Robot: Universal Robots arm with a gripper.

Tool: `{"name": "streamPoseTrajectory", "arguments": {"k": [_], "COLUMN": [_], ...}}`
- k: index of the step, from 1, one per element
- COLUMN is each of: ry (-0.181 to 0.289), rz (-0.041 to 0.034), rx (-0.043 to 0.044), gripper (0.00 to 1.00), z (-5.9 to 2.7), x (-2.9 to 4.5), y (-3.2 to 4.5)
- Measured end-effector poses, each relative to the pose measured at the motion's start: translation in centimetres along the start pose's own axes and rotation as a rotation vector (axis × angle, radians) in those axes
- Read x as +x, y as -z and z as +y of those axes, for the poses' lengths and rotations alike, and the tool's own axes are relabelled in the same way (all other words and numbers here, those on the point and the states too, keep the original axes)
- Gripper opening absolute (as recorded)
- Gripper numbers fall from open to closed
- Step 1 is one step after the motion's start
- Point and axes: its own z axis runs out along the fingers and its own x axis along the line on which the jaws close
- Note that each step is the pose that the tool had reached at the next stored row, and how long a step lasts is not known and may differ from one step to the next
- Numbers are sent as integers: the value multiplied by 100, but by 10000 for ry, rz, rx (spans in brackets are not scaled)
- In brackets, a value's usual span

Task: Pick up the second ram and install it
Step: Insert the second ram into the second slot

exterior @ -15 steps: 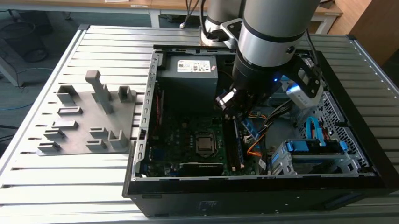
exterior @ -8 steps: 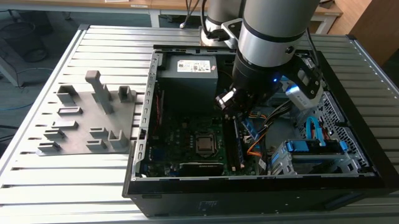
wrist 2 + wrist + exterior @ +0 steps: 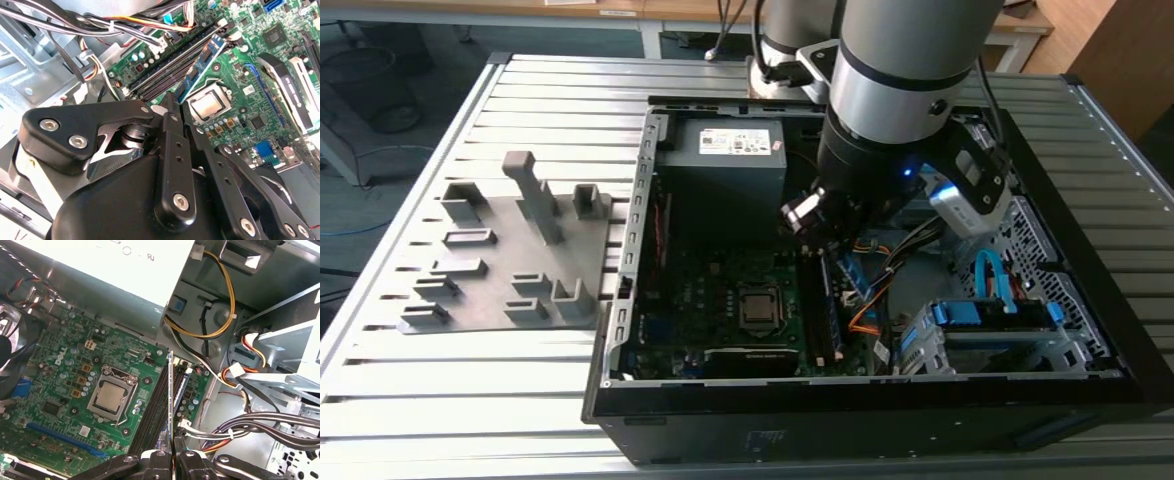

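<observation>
Lying directly on the ribbed metal worktop (image 3: 520, 90): an open computer case (image 3: 854, 410) and, just beside it, a gray holder tray (image 3: 500, 260).

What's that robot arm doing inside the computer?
The arm's end effector is pinching a thin memory stick, the second ram, on edge above the long slots beside the processor on the green motherboard. It is not seated in a slot yet. In the exterior view, a gray holder tray sits on the table beside the open case.
</observation>
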Motion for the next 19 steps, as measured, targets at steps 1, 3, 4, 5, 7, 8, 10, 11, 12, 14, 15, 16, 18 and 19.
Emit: {"name": "streamPoseTrajectory", "arguments": {"k": [1,3,4,5,7,8,10,11,12,14,15,16,18,19], "ry": [-46,-139,-188,-241,-369,-444,-594,-658,-730,-905,-1050,-1215,-1554,-1723], "rz": [-3,-8,-11,-13,-17,-18,-11,-7,8,28,24,19,8,1], "rx": [3,11,16,23,42,58,110,139,199,294,318,337,373,390], "gripper": [14,14,14,14,14,14,14,14,14,14,14,14,14,14], "z": [0,0,0,0,0,0,0,0,0,-1,-1,-1,-1,-1], "x": [0,0,0,0,0,0,0,-2,-1,-2,-2,-1,-1,-1], "y": [0,0,-1,0,-1,-1,0,-1,-1,-1,-3,-4,-5,-6]}}
